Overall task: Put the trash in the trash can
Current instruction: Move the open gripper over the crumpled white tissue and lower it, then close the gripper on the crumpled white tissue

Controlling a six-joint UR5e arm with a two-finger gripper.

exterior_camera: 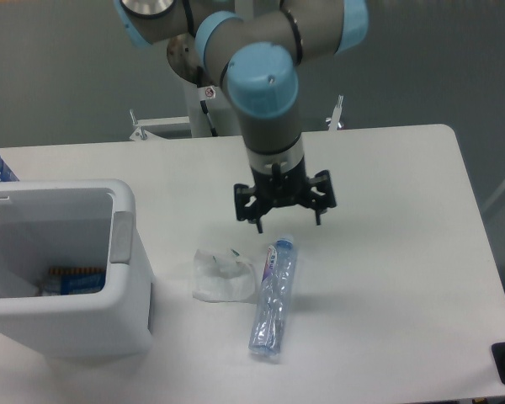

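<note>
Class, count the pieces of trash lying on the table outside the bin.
3: a crumpled white wad right of the trash can, a crushed plastic bottle touching the wad's right side, and a blue bottle-like piece behind the can at the left edge.

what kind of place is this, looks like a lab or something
Probably a robotics lab or test cell. A grey and blue robot arm on a pedestal holds its black two-finger gripper over a plain white table, against a bare grey wall. The staged props, a white plastic bin and a crushed clear bottle, fit that.
</note>
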